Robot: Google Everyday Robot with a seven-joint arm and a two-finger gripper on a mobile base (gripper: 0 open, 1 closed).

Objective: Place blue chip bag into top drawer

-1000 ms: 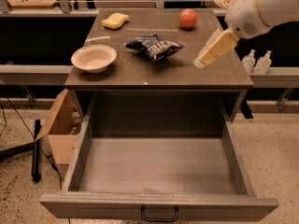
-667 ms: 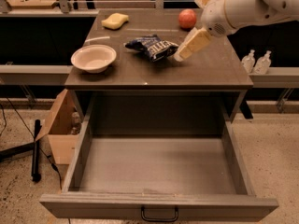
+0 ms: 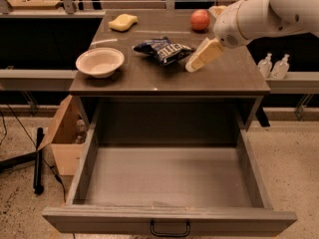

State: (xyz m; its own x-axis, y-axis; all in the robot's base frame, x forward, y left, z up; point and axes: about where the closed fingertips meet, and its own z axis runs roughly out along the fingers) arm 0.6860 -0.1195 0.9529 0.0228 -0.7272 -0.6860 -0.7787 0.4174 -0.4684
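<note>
The blue chip bag [image 3: 162,49] lies crumpled on the counter top [image 3: 224,78], at its middle. My gripper [image 3: 201,58], cream-coloured on a white arm coming in from the upper right, points down and to the left. Its tip sits just right of the bag, well above the counter surface, and holds nothing I can see. The top drawer [image 3: 169,217] is pulled fully open below the counter. It has a dark handle [image 3: 170,229] on its front panel, and its inside shows nothing in it.
A white bowl [image 3: 99,61] stands left of the bag. A yellow sponge [image 3: 123,22] and a red apple [image 3: 200,20] lie at the back. A cardboard box [image 3: 62,143] sits on the floor at left, two bottles [image 3: 273,66] on a ledge at right.
My gripper has moved left across the counter, from near its right edge to just beside the chip bag. The bag and the drawer have not moved.
</note>
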